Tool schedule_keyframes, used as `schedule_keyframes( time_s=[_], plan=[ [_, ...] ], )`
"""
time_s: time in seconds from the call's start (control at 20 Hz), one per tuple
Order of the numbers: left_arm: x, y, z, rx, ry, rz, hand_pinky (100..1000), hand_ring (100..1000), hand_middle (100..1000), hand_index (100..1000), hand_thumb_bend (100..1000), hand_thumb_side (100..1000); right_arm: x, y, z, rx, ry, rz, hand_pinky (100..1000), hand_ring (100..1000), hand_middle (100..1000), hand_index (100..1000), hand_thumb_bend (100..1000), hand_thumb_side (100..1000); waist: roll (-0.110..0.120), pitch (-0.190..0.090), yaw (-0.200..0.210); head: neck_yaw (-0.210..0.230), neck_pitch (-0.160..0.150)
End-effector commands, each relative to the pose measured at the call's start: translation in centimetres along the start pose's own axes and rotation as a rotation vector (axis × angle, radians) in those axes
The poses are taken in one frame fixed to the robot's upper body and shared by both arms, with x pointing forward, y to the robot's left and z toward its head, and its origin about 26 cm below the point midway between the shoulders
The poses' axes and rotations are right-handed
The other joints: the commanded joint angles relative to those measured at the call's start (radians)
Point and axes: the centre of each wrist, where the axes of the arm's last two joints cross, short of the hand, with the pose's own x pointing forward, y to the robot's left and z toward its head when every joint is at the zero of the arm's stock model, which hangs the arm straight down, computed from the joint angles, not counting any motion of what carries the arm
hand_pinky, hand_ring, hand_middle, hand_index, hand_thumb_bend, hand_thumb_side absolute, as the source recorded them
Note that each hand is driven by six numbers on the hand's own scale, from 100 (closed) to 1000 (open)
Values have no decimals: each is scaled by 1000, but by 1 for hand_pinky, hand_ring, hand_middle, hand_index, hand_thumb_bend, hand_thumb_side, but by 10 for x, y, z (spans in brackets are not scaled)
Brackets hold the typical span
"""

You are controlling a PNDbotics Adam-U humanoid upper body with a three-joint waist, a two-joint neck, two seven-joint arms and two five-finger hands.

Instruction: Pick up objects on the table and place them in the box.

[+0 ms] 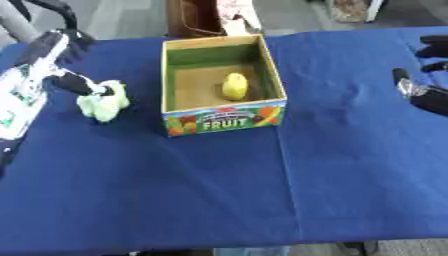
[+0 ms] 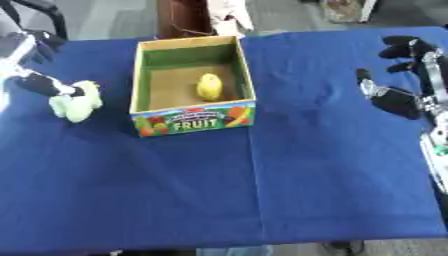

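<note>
Grey floor (image 1: 122,17) — brown furniture (image 1: 194,17) beyond

Left robot hand (image 2: 39,84) touching green object (image 2: 76,104); yellow object (image 2: 209,86) in box (image 2: 192,120).

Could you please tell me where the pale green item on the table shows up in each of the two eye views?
Left eye view: the pale green item lies at left-centre, left of the fruit box, with the left hand on it.
Right eye view: it sits nearer the left edge.
Shared landmark: the yellow item inside the box.
</note>
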Motion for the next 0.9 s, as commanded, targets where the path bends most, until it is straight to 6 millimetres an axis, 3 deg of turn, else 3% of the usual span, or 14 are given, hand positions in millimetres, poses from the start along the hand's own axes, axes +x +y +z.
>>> schedule_keyframes(
  time_s=[0.05,0.9],
  plan=[
    [-2,9,-4,-38,-3,-33,664,658,662,784,810,127,7,-9,-5,-22,-23,4,640,742,606,798,305,100,1,-16,-3,4,5],
    [-19,-19,-7,-171,113,-116,671,634,630,775,836,212,4,-8,-1,-34,-6,-10,637,738,601,793,273,100,0,-16,-7,0,5]
  ],
)
